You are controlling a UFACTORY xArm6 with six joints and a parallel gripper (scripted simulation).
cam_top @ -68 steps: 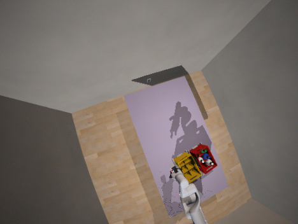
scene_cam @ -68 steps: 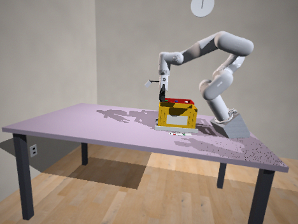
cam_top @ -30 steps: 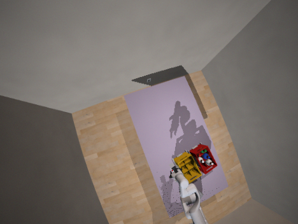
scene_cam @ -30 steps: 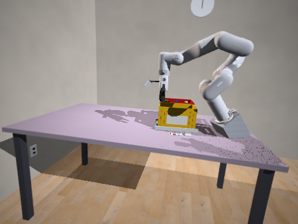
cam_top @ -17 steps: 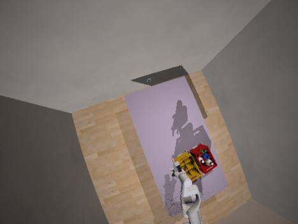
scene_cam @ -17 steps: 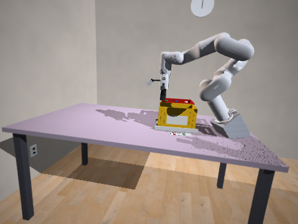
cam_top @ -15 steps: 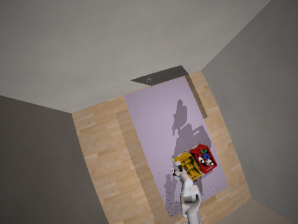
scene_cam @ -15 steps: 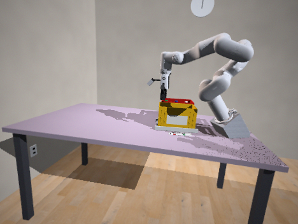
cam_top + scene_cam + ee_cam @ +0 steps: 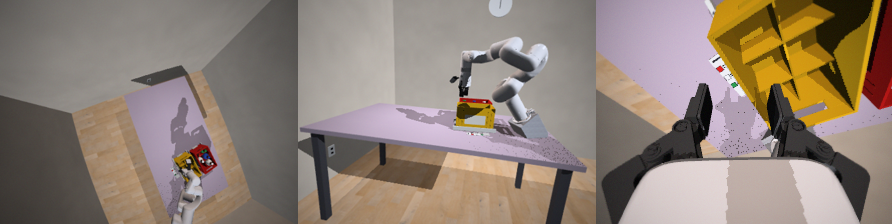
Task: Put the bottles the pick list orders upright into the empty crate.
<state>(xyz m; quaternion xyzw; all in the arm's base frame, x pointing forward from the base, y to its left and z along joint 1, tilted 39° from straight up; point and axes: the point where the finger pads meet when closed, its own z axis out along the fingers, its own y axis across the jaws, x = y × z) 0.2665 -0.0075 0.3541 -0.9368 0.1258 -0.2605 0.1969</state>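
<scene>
My gripper [image 9: 463, 95] [image 9: 739, 94] is open, with nothing between its fingers, above the yellow crate's side in the wrist view. The yellow crate [image 9: 460, 122] [image 9: 726, 22] stands level; its visible compartments are empty. The red crate [image 9: 197, 152] [image 9: 470, 99] [image 9: 881, 85] stands beside it and holds several bottles, among them a green bottle [image 9: 204, 151], a blue bottle [image 9: 206, 156] and a white bottle [image 9: 209, 162]. The pick list [image 9: 174, 171] [image 9: 477, 133] [image 9: 727, 76] lies beside the yellow crate. Below its black bar are red, white and green patches; the counts are not readable.
The lilac table [image 9: 153, 121] [image 9: 368, 122] [image 9: 661, 50] carries both crates. A pale strip [image 9: 470, 128] runs along the yellow crate's base on the pick list's side. The crates stand close together. The arm's base [image 9: 533, 127] is at the table's right in the exterior view.
</scene>
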